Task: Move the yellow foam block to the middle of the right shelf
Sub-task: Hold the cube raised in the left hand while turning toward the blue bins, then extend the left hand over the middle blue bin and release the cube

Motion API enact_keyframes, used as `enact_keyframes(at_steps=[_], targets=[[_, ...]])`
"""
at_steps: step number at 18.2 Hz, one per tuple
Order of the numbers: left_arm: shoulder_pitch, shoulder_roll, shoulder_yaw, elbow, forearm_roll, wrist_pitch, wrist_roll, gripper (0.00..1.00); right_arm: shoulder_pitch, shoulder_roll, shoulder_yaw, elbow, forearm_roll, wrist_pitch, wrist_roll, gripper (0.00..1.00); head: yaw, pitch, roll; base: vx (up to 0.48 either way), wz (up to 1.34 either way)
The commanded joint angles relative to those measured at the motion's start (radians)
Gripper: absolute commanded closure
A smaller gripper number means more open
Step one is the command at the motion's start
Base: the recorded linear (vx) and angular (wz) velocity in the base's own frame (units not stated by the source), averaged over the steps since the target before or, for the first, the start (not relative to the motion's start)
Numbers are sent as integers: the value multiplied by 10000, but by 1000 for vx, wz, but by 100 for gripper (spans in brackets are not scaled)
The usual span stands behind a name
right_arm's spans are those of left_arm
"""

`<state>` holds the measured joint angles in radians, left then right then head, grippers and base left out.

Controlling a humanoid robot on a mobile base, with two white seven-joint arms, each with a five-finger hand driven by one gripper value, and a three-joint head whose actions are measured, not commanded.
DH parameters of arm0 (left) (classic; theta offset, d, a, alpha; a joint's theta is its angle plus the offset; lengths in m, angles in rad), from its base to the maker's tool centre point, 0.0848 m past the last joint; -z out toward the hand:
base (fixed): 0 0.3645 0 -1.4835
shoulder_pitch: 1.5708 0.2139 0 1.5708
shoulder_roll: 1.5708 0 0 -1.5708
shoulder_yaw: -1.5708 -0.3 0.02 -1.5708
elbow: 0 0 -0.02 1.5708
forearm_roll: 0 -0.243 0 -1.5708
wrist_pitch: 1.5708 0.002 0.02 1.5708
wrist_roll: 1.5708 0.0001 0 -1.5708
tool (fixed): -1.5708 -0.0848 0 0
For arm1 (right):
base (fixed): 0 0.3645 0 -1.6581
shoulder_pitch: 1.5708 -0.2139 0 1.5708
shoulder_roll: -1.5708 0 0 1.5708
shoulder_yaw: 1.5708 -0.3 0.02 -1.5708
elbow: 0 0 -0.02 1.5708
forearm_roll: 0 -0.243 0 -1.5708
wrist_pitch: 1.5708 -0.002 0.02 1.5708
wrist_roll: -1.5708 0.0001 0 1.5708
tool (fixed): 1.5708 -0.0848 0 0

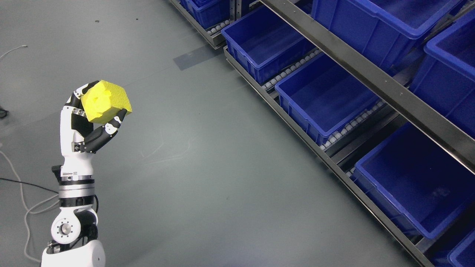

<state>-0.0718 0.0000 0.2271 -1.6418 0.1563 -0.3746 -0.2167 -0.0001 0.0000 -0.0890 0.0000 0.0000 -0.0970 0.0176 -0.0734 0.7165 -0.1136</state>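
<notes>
1. Left hand (pixel 92 118): rising from the lower left, standing upright, fingers curling around the block
2. Block (pixel 105 101): yellow foam, sitting tilted in the left hand, held above the grey floor (pixel 207 178), well apart from the shelf
3. Shelf (pixel 374 87): metal rack running along the right, carrying blue bins (pixel 323 96) on roller tracks
4. Cables (pixel 26 215): lying on the floor at the left edge

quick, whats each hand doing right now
Left hand: closed on the yellow foam block, held up above the floor.
Right hand: not in view.
</notes>
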Motion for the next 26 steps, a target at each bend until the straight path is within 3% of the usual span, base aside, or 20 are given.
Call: enact_keyframes(at_steps=[1, 17, 26], targets=[[59, 175, -889, -10, 1, -149, -72, 68, -14, -175, 0, -174, 0, 4, 8, 0, 0, 0, 0, 336, -238], [-600, 175, -1197, -178, 1, -2419, -441, 69, -29, -175, 0, -174, 0, 4, 8, 0, 0, 0, 0, 215, -410], [-1871, 175, -508, -732, 1, -2451, -425, 69, -29, -175, 0, -174, 0, 4, 8, 0, 0, 0, 0, 145, -273]])
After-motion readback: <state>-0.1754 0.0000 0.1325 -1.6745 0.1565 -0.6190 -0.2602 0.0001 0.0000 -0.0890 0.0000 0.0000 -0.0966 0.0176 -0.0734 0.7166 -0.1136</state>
